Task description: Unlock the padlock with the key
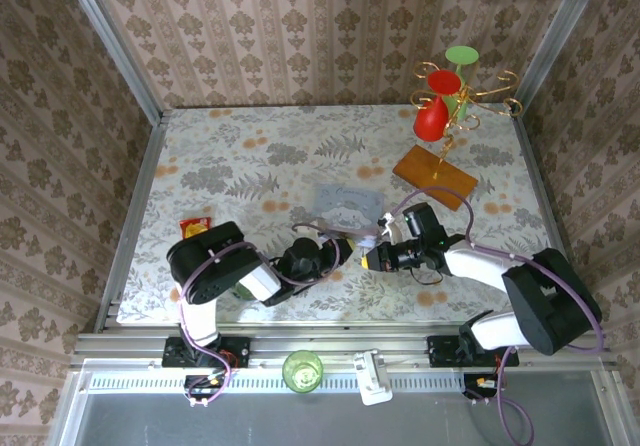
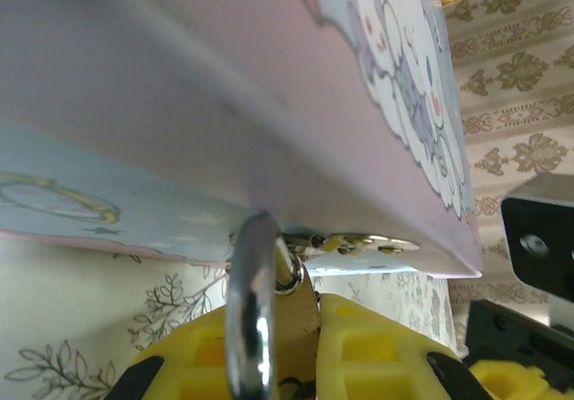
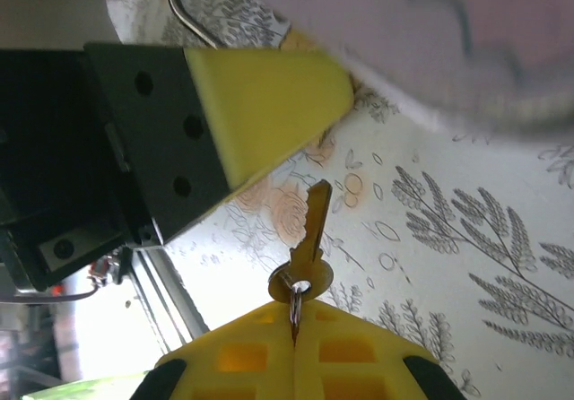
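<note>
1. Shackle (image 2: 251, 328) of the padlock (image 2: 298, 315) looms closest at the left wrist. The brass body is clenched between the left tool's (image 2: 300, 337) yellow pads and hangs from the hasp at the near edge of the pale blue tin (image 2: 269, 104).
2. Just beside it, the right tool (image 3: 294, 328) is clenched on the ring of the key (image 3: 309, 234). The blade points out over the worktop (image 3: 466, 239), apart from the lock.
3. Step in hand, I judge: bringing key to lock, with nothing inserted yet. Next, the blade needs lining up with the keyhole, which is hidden, while the left grip steadies the body.
4. Count: one padlock, one key, one tin, two tools. Farther out are one snack packet (image 1: 195, 227) and one cup stand (image 1: 436, 171).
</note>
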Robot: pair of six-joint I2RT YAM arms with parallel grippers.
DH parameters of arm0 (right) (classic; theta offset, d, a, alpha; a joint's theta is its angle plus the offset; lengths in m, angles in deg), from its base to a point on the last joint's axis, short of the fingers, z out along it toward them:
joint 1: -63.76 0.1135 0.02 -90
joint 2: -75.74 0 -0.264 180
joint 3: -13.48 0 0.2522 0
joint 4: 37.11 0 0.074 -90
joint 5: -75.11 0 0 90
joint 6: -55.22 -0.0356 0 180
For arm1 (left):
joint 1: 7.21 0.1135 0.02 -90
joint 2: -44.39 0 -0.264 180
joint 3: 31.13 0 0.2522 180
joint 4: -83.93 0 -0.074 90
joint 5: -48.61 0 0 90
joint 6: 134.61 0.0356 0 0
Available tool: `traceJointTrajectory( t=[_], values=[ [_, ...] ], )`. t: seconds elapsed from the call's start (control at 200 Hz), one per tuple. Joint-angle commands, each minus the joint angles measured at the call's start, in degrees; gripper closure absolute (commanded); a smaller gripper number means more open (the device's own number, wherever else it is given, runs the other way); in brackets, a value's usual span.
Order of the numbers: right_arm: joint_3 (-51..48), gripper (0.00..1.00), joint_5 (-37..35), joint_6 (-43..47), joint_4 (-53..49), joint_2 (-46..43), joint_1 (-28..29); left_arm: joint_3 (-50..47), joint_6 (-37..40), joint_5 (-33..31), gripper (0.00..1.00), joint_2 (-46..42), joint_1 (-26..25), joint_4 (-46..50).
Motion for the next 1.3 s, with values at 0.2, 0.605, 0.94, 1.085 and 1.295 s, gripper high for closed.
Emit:
traceJointTrajectory(
  t=[0.2,0.605,0.94,1.085,1.295],
  values=[
    [0.81,1.00,-1.92,-3.68,8.90,6.52,-2.29,0.04,-3.95,8.90,1.00,-3.20,1.79,-0.24],
    [-0.34,1.00,1.99,-5.44,14.03,9.42,-4.80,-0.94,-6.38,11.53,1.00,0.37,2.36,-4.97],
    [-0.39,1.00,-9.37,-2.20,-0.78,-1.12,-1.60,5.93,-0.53,6.54,0.90,-7.09,0.26,26.93],
    [0.41,1.00,-11.93,-2.72,1.29,1.55,-2.20,7.32,2.05,3.41,0.73,-10.92,0.56,36.99],
    [0.07,1.00,-9.47,-2.15,2.14,-3.95,-2.19,5.37,3.03,0.10,0.71,-16.65,0.49,38.62]
  ],
)
